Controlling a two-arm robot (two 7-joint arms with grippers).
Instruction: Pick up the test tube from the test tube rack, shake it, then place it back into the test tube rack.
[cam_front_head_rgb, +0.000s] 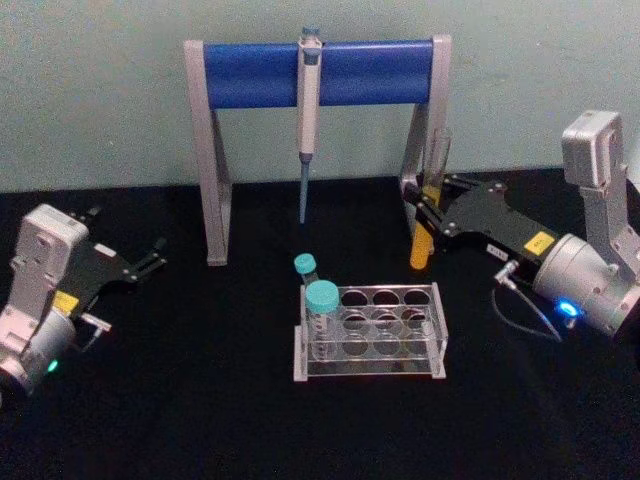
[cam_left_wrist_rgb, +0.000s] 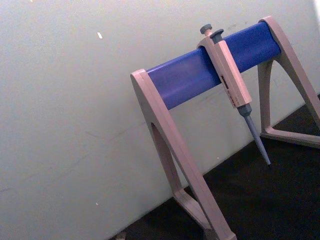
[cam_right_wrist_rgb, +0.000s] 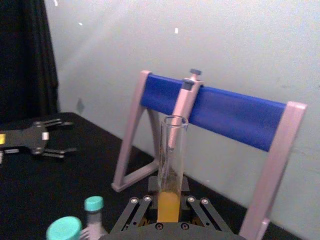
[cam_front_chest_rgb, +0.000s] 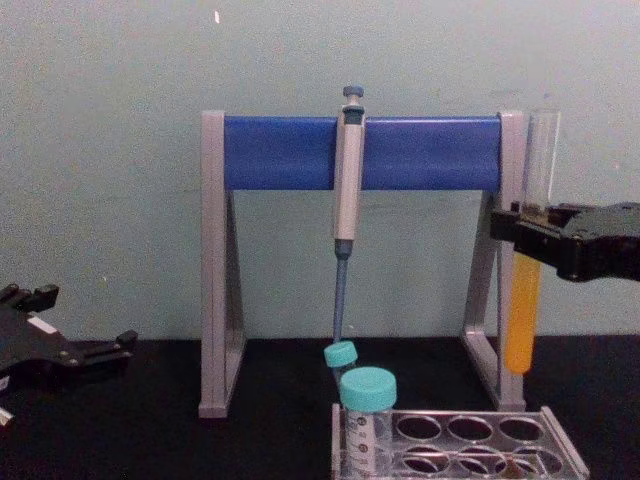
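A black surface (cam_front_head_rgb: 150, 410) fills the foreground and ends at a plain pale green wall (cam_front_head_rgb: 100, 90); in the right wrist view a dark curtain (cam_right_wrist_rgb: 25, 50) hangs at the wall's far end. The right end effector (cam_front_head_rgb: 425, 207) is closed around the test tube (cam_front_head_rgb: 420, 250). It holds the tube upright in the air, clear of the surface, behind and to the right of the rack (cam_front_head_rgb: 390, 352) and just in front of the right leg of the pipette stand (cam_front_head_rgb: 250, 75). Orange-yellow liquid fills the tube's lower part below the fingers, and its open clear top rises above them. The clear rack sits on the surface at centre, with two teal-capped tubes (cam_front_head_rgb: 322, 300) at its left end and its other holes open. A pipette (cam_front_head_rgb: 308, 100) hangs from the stand's blue bar, tip pointing down. The left end effector (cam_front_head_rgb: 130, 227) is at the far left, low over the surface, with its fingers spread and nothing between them.
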